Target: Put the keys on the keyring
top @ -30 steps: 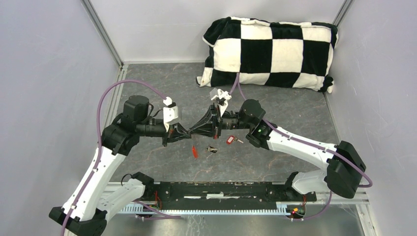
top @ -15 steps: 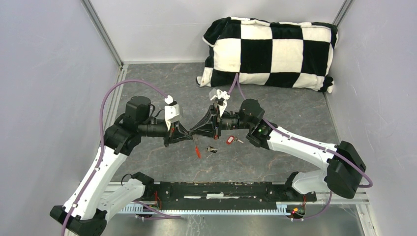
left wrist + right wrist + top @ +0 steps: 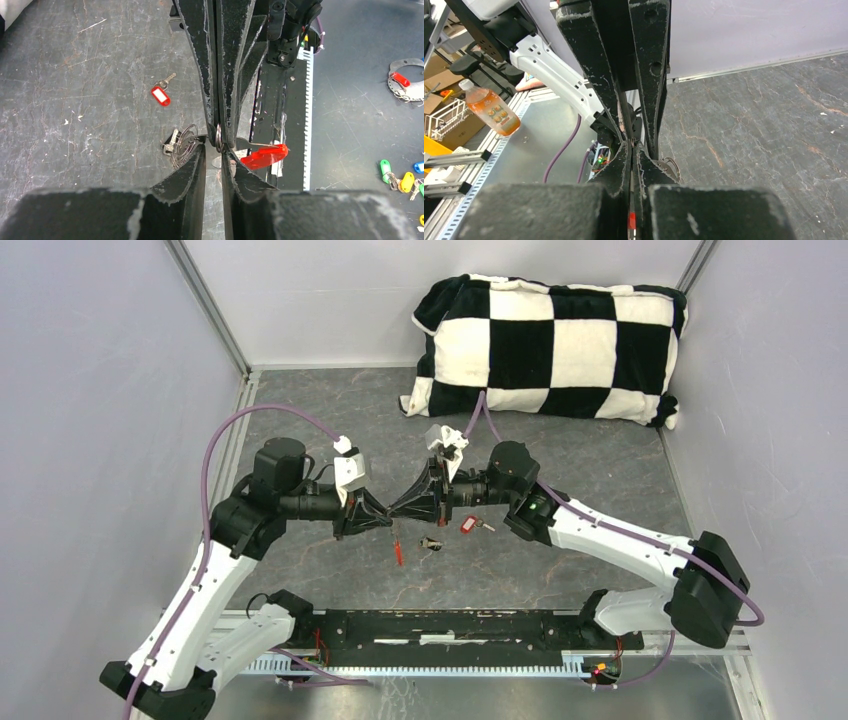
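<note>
The left wrist view shows the right gripper (image 3: 218, 140) pinching the keyring (image 3: 262, 156) mid-air at the centre (fob dangling). The red-headed key (image 3: 161, 95) and dark-headed key (image 3: 171, 146) lie on the table (image 3: 75, 100) to its right. The left gripper (image 3: 214, 152), clamped a second ago, now stands slightly parted.

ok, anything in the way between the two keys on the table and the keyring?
Nothing visible. The red-headed key and the other key lie uncovered on the table; the keyring hangs above it, pinched in the right gripper. The left gripper sits at the ring too, jaws slightly apart, holding no key.
</note>
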